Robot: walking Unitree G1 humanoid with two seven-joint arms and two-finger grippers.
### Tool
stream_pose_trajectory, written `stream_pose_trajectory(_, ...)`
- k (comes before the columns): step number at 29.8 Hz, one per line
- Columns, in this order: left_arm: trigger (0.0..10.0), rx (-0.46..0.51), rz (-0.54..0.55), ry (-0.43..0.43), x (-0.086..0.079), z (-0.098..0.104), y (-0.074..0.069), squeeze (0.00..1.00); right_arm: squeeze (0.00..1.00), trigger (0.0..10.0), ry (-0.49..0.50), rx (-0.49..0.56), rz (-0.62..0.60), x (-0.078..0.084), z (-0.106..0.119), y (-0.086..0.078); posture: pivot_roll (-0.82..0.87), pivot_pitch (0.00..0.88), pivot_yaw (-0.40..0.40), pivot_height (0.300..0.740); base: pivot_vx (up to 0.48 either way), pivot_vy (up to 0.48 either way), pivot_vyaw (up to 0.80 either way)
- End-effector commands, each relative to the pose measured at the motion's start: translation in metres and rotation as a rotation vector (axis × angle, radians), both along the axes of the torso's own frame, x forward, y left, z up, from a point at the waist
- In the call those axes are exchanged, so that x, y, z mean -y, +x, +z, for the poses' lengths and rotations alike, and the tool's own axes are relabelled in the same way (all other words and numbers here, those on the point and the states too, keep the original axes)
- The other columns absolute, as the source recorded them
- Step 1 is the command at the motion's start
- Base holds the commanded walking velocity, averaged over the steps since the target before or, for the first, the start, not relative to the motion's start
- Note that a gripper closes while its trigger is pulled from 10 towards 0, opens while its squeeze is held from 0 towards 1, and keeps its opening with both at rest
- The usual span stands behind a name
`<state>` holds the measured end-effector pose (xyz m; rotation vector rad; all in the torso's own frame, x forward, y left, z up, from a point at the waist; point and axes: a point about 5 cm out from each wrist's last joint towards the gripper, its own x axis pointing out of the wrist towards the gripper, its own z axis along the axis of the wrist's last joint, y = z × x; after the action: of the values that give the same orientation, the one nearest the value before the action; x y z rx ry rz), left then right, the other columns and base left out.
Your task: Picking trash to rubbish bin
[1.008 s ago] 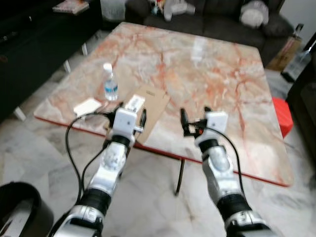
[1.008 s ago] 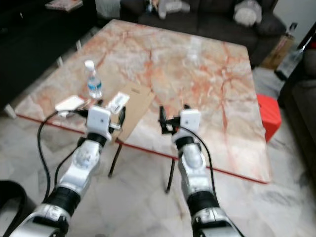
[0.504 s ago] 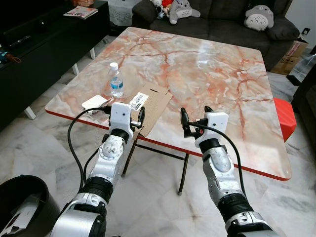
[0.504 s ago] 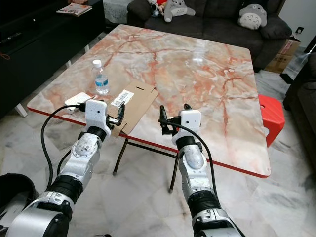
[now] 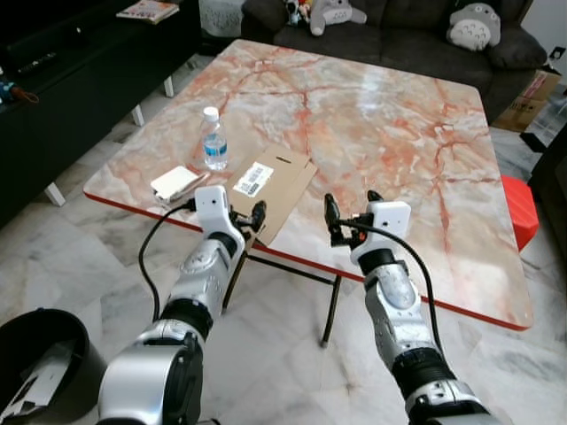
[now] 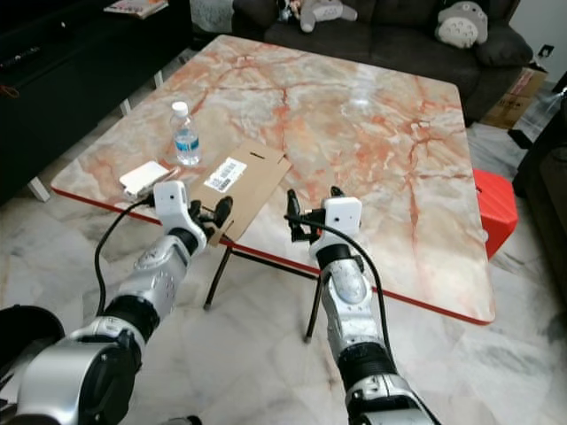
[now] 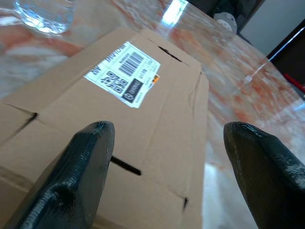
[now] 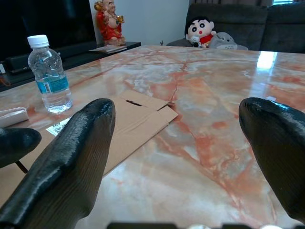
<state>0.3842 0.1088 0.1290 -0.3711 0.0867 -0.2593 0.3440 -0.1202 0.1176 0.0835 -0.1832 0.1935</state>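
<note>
At the nearest point, low on the robot's left, a black rubbish bin (image 5: 35,367) stands on the pale marble floor (image 5: 292,372), with a scrap of white paper visible inside it. Both silver arms are raised toward the near edge of the worktop (image 5: 372,133), a square slab of pink-veined marble with a red rim. The left end effector (image 5: 248,217) is at that near edge, fingers spread wide and holding nothing; the left wrist view shows its two black fingers (image 7: 86,162) on either side of the near end of a flattened cardboard box (image 5: 270,181), just above it, though contact cannot be confirmed. The right end effector (image 5: 350,212) hovers over the near edge further to the robot's right, fingers likewise set wide apart and empty, well apart from the cardboard. The flattened cardboard box lies flat on the worktop with one corner overhanging the near edge, and carries a white shipping label (image 5: 252,180) with barcodes. To the left of the cardboard, near the worktop's left corner, lies a small white packet (image 5: 174,182). Just beyond it stands an upright clear water bottle (image 5: 213,142) with a white cap and blue label. A red stool or container (image 5: 518,208) sits on the floor beside the worktop's right edge. Beyond the worktop, a dark sofa (image 5: 390,27) holds soft toys (image 5: 474,25), and a dark low cabinet (image 5: 80,53) runs along the left with a magazine (image 5: 149,11) on top.
</note>
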Motion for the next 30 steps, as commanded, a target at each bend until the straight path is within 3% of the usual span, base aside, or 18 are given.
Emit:
stream_pose_trajectory(1, 10.0, -0.029, -0.030, -0.026, 0.007, -0.001, 0.000, 0.00, 0.00, 10.0, -0.011, 0.003, -0.007, 0.003, 0.001, 0.000, 0.06, 0.107, -0.111, 0.740, 0.000, 0.000, 0.00)
stream_pose_trajectory(10, 10.0, -0.114, 0.009, -0.102, 0.001, -0.012, -0.002, 0.00, 0.00, 10.0, -0.010, -0.003, -0.008, 0.004, -0.001, -0.002, 0.06, 0.120, -0.112, 0.740, 0.000, 0.000, 0.00)
stream_pose_trajectory(30, 10.0, -0.113, -0.007, -0.124, -0.013, -0.022, -0.013, 0.00, 0.00, 10.0, -0.007, -0.014, 0.003, 0.000, -0.003, -0.002, 0.08, 0.141, -0.109, 0.740, 0.000, 0.000, 0.00)
